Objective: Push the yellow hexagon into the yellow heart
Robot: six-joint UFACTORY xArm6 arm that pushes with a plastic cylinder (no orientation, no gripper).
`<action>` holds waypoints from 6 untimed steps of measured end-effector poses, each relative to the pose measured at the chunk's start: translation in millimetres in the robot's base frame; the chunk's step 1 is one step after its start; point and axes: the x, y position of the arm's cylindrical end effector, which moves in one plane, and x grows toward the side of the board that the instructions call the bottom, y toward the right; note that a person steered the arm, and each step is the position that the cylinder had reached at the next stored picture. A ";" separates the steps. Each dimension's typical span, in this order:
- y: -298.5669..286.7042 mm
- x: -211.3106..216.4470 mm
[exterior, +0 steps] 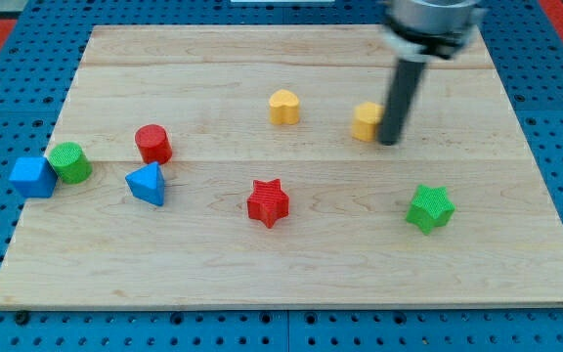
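My tip [389, 142] touches the yellow hexagon's [366, 121] right side, upper right of frame; yellow heart [283, 107] lies left, apart; the arm carries no gripper.

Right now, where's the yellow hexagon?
The yellow hexagon sits in the upper right-centre of the board, to the view's right of the yellow heart with a gap between them. My tip is right against its right side.

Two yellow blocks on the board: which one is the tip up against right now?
The yellow hexagon, the right-hand one: my tip sits at its right edge. The yellow heart stands apart, farther left.
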 end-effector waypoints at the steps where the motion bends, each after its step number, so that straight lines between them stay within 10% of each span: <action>1: -3.1 -1.8; 6: -108.2 0.7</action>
